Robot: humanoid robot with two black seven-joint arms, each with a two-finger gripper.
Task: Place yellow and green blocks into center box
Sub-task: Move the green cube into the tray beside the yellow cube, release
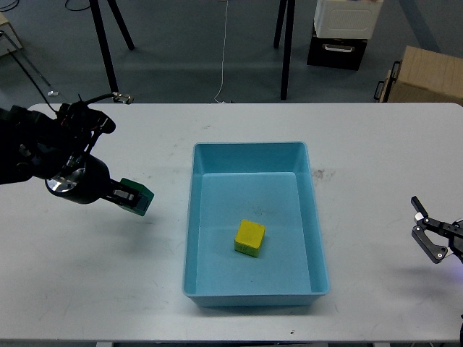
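Head view: left claw (132,197) clamped on green block (139,198), lifted off bench (108,289), box (253,292) just right; yellow block (249,238) inside; right claw (427,233) open, empty, well apart.

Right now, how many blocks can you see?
2. The yellow block lies inside the blue box. The green block is held in the left tool, left of the box. None seem hidden.
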